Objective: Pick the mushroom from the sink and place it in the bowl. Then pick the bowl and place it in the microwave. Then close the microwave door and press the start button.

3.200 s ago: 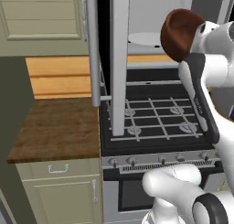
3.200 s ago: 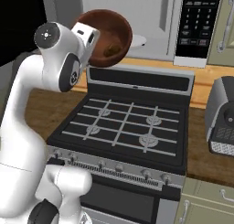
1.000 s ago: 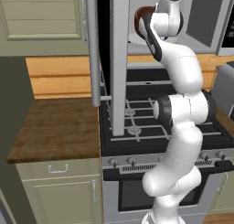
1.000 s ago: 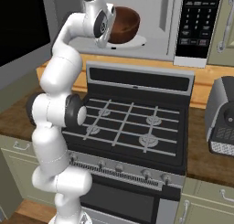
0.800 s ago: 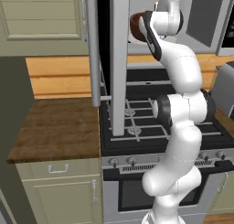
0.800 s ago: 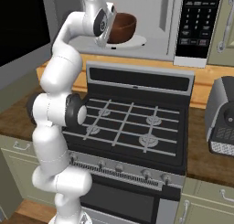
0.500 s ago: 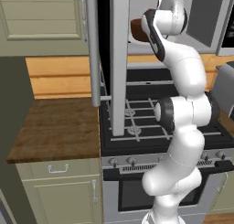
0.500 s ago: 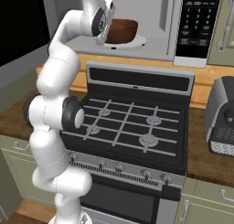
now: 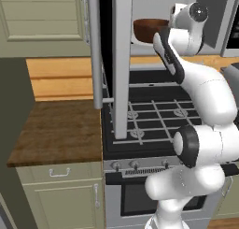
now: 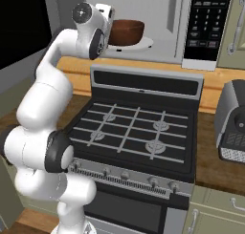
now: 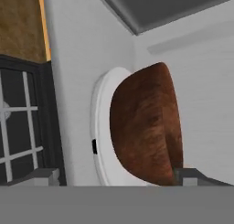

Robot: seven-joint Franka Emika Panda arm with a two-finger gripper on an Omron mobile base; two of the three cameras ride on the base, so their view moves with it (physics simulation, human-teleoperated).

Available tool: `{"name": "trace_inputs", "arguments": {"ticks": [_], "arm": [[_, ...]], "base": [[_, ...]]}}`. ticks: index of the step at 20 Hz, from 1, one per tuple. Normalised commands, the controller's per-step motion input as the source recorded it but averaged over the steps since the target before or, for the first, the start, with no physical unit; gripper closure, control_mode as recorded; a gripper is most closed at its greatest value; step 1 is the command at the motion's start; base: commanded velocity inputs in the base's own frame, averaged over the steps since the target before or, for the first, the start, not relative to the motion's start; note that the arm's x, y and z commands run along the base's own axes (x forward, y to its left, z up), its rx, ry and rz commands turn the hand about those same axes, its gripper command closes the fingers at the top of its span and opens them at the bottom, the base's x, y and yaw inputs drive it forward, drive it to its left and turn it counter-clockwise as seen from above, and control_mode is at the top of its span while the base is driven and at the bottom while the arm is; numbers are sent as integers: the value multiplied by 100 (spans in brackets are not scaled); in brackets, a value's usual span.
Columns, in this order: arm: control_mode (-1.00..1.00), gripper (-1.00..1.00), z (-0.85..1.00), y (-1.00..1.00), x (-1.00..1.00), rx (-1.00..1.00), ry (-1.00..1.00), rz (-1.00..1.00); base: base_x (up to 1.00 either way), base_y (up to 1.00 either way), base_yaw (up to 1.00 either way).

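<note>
The dark reddish-brown bowl [image 10: 126,32] stands upright on the white turntable plate [image 10: 144,43] inside the open microwave [image 10: 158,11]. In the hand view the bowl [image 11: 146,127] appears rolled on its side, just ahead of my gripper [image 11: 116,177]. The gripper is open, its fingertips [image 11: 43,175] spread apart but narrower than the bowl and holding nothing. From the left base view, the bowl [image 9: 148,29] shows past the microwave door [image 9: 123,60], which hangs open, edge-on, over the stove's left side. The mushroom is hidden and the sink is out of view.
The black gas range [image 10: 134,128] lies directly below the microwave. The microwave's button panel [image 10: 206,23] is at the right of its cavity. A grey appliance [image 10: 232,121] stands on the right counter. A wooden counter [image 9: 56,130] lies left of the stove.
The gripper has opened and let go of the bowl, which now rests level on the turntable plate. The hand has drawn back a little from it.
</note>
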Motion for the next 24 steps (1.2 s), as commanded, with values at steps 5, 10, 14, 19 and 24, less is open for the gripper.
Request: {"name": "trace_inputs", "arguments": {"ticks": [5,10,14,19,24], "arm": [[-100,-100,-42,0,-77,-1,-17,0],[-100,-100,-48,1,-34,-17,-2,0],[-100,-100,-43,4,-4,-22,7,0],[-100,-100,-38,19,-5,-24,11,-5],[-100,-100,-33,38,-20,-22,1,-11]], "base": [[0,0,0],[0,0,0],[0,0,0],[0,0,0],[0,0,0]]}}
